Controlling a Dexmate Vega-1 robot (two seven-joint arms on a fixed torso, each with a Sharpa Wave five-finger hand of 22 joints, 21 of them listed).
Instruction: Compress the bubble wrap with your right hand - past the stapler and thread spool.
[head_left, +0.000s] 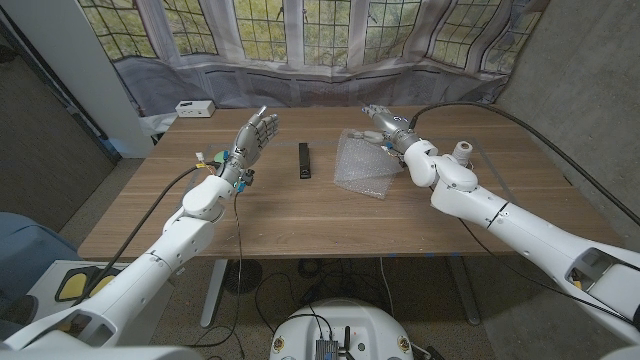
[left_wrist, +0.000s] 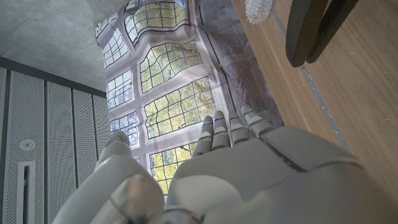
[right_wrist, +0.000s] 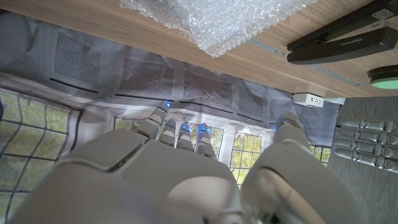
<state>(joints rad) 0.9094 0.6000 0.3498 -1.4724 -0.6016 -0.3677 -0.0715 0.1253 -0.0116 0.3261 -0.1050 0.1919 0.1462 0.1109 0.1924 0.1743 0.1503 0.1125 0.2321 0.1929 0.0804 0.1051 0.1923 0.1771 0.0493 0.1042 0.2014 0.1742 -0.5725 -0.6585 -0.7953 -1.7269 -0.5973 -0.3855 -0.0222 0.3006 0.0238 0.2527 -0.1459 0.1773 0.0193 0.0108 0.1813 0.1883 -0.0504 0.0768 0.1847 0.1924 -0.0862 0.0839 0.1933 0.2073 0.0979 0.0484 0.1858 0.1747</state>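
Now your right robot hand (head_left: 385, 125) hovers released over the bubble wrap (head_left: 362, 165) on the wooden surface (head_left: 280, 215); leaded windows (head_left: 300, 25) behind; left robot hand (head_left: 255, 135) released.

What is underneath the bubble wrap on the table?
The bubble wrap lies crumpled on the bare wooden table; wood grain shows around its edges. Whether anything is hidden beneath its middle cannot be told. The right hand is at its far edge, and the black stapler lies apart, beside it.

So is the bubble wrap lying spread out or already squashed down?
Spread out, loosely crumpled. The bubble wrap lies puffy on the table, and the right hand hovers at its far edge with fingers apart, not pressing it.
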